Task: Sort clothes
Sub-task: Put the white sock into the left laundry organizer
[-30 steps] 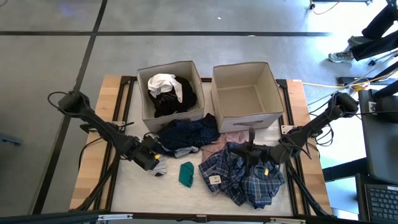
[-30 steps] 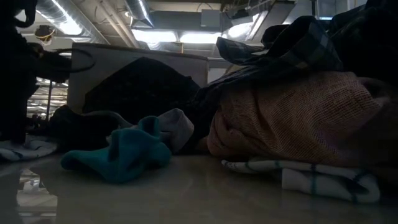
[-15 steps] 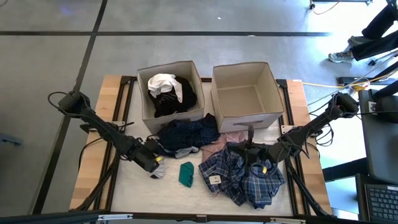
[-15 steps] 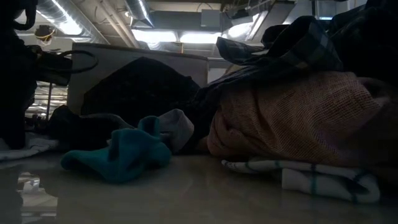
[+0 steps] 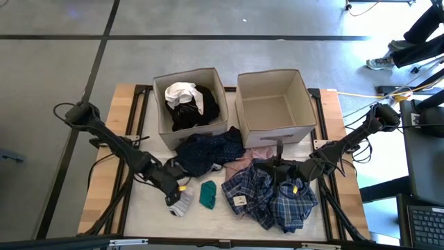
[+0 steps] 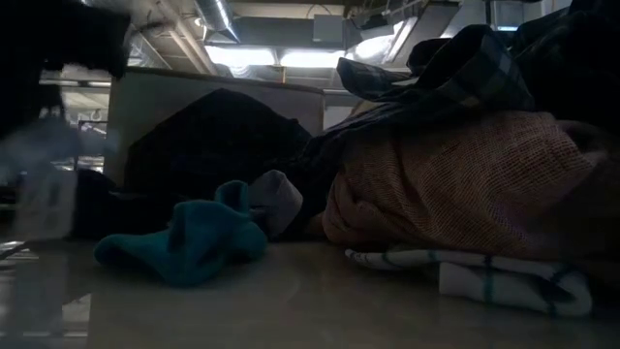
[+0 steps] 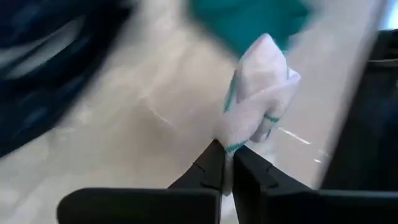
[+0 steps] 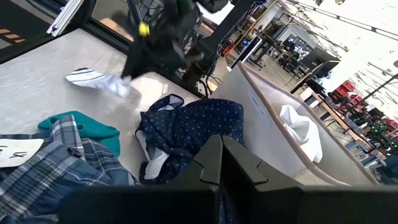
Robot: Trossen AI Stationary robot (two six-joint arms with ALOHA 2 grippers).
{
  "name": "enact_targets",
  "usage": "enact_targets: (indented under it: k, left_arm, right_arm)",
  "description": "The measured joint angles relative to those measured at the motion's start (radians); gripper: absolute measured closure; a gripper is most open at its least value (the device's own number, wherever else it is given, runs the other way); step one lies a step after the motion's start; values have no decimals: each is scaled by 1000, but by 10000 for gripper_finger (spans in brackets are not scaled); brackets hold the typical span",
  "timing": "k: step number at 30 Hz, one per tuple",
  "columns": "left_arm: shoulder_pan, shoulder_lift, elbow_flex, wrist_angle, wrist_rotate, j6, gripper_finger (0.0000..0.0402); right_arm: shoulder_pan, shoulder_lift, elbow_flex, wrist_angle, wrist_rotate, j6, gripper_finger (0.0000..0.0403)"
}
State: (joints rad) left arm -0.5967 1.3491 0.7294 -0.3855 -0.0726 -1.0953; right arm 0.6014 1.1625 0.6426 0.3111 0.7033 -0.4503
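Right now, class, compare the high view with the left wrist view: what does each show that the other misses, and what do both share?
Only the high view shows the two beige boxes, the left box holding black and white clothes, the right box bare inside, plus the plaid garment under the right gripper. Only the left wrist view shows the left gripper shut on the white sock's edge. Both show that sock, the teal item and the navy garment.
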Motion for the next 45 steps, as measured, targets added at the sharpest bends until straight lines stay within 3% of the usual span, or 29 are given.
enact_targets:
  k: [7,23,36,45]
  left_arm:
    - [12,0,168,6,-17,202,398]
    - [191,0,458,-1,-288,771,389]
    - [422,0,540,1,-580,1057,389]
    - [617,0,540,-1,-598,1150,389]
  right_arm:
    - [0,0,0,1,0,0,391]
    - [0,0,0,1,0,0,391]
    - [0,0,0,0,0,0,391]
    - [0,0,0,0,0,0,391]
